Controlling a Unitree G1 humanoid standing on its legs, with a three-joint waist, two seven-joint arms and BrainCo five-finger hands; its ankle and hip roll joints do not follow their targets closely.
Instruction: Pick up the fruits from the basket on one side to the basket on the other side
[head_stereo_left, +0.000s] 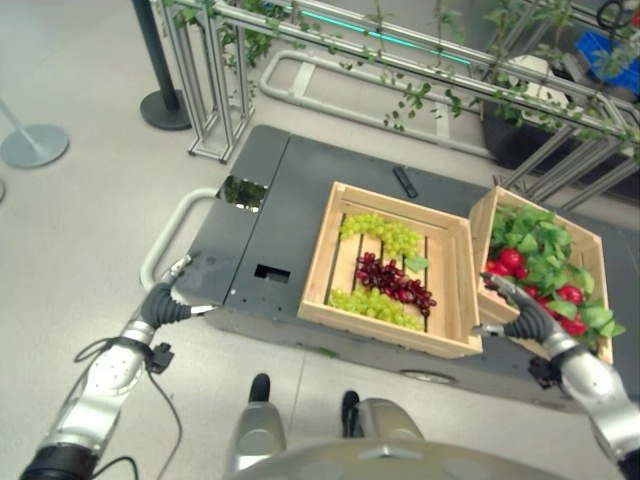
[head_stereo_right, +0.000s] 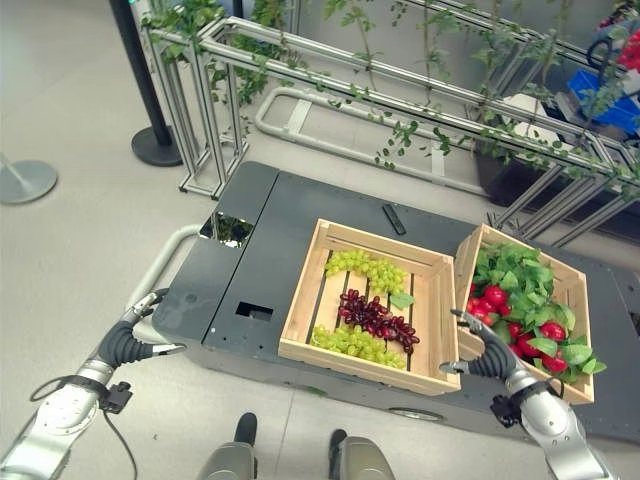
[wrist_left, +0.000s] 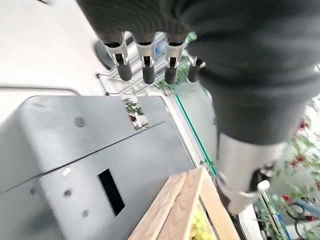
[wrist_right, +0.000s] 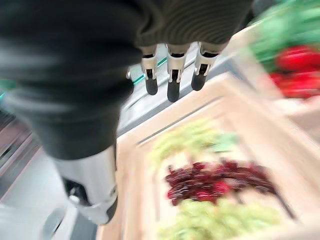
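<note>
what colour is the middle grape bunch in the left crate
Dark red-purple grape bunch, clearest in the right eye view.

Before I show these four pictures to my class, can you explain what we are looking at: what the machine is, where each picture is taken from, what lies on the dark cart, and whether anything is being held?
This is a two-legged humanoid robot seen through its own cameras. The two wide pictures come from the two eyes of a camera on its head, looking down. The two close ones come from cameras on its wrists, looking along each hand.

In front stands a dark cart. On it sit two wooden crates. The middle crate holds two bunches of green grapes and one of dark red grapes. The right crate holds red fruits among green leaves. A small black object lies behind the crates.

The left hand hangs by the cart's near left corner. The right hand hovers over the near edge of the right crate. Both are open and hold nothing.
</note>
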